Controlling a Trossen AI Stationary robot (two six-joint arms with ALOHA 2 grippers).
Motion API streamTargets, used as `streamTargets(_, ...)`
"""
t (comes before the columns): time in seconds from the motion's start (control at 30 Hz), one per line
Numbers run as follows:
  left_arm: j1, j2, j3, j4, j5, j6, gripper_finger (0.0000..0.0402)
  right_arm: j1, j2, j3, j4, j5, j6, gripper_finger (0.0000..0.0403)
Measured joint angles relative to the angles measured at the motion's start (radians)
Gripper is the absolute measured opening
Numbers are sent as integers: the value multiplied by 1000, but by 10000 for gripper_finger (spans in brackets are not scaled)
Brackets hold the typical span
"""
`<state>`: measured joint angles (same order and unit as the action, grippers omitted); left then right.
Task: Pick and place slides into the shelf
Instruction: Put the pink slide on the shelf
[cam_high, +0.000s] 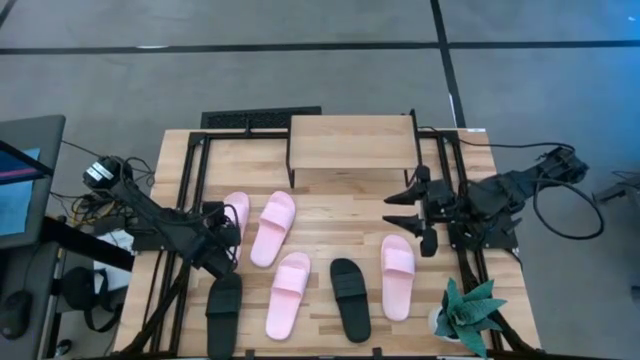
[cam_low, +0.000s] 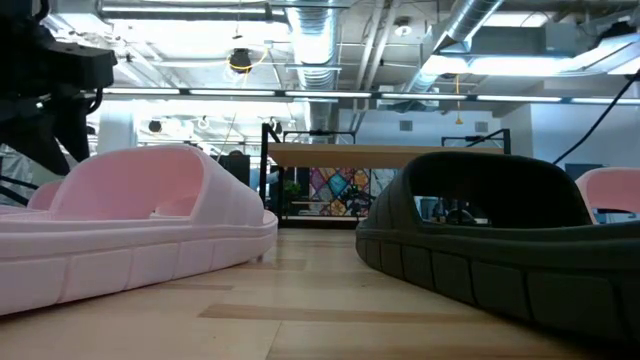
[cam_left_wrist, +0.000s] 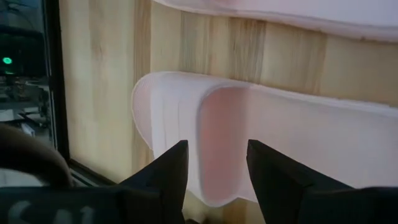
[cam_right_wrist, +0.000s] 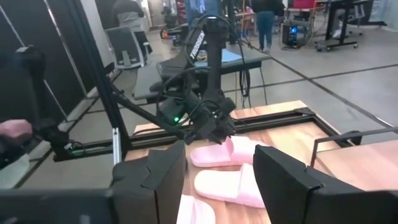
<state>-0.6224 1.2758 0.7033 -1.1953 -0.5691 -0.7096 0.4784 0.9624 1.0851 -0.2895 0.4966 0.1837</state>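
Note:
Six slides lie soles down on the table. Four are pale pink: the left-most slide (cam_high: 237, 212), another (cam_high: 273, 228), another (cam_high: 289, 293) and another (cam_high: 397, 277). Two are black (cam_high: 223, 312) (cam_high: 350, 298). The shelf (cam_high: 350, 142) stands on its black legs at the far middle and shows behind the slides in the low view (cam_low: 390, 155). My left gripper (cam_high: 225, 235) (cam_left_wrist: 216, 165) is open low over the left-most pink slide (cam_left_wrist: 186, 118), one finger over its strap, the other over its footbed; touch does not show. My right gripper (cam_high: 408, 208) (cam_right_wrist: 221, 180) is open, raised near the shelf's right end.
A potted plant (cam_high: 470, 315) stands at the near right corner. Black frame rails (cam_high: 195, 180) (cam_high: 448, 170) run along both sides of the table. A dark flat panel (cam_high: 260, 118) lies behind the shelf. Bare wood shows between the shelf and the slides.

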Motion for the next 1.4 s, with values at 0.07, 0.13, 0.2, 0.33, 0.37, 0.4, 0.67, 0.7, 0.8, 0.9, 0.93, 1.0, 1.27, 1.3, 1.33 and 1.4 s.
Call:
streamTargets(0.07,2,0,0,1,0,-11,155,0,1,0,-1,0,0,175)
streamTargets(0.13,18,0,-3,-1,2,-41,155,0,1,0,0,3,0,174)
streamTargets(0.2,46,0,-15,1,15,-85,155,0,1,0,1,3,0,172)
streamTargets(0.33,88,1,-51,-2,44,-172,155,0,1,0,16,3,0,171)
streamTargets(0.37,94,1,-53,-3,39,-183,155,0,1,0,15,2,1,171)
streamTargets(0.4,99,1,-54,-7,28,-191,155,0,1,0,15,2,1,171)
streamTargets(0.67,123,1,-54,6,-42,-178,155,0,1,0,15,2,8,168)
streamTargets(0.7,125,1,-54,15,-46,-173,155,0,1,0,14,2,9,168)
streamTargets(0.8,133,2,-54,59,-55,-160,155,0,1,0,14,-1,9,166)
streamTargets(0.9,143,3,-54,98,-53,-130,155,0,1,0,14,-1,9,166)
streamTargets(0.93,147,3,-54,100,-51,-122,155,3,1,0,13,-1,9,167)
streamTargets(1.0,156,3,-54,86,-48,-120,155,13,1,0,11,-1,4,166)
streamTargets(1.27,197,3,-90,141,-15,-136,155,48,1,-1,6,-1,-9,164)
streamTargets(1.3,201,3,-105,167,2,-136,155,51,1,-1,6,-1,-9,164)
streamTargets(1.33,203,3,-119,194,10,-136,155,53,1,-1,6,-1,-9,164)
streamTargets(1.4,204,3,-137,216,15,-155,155,59,1,-1,6,-1,-9,163)
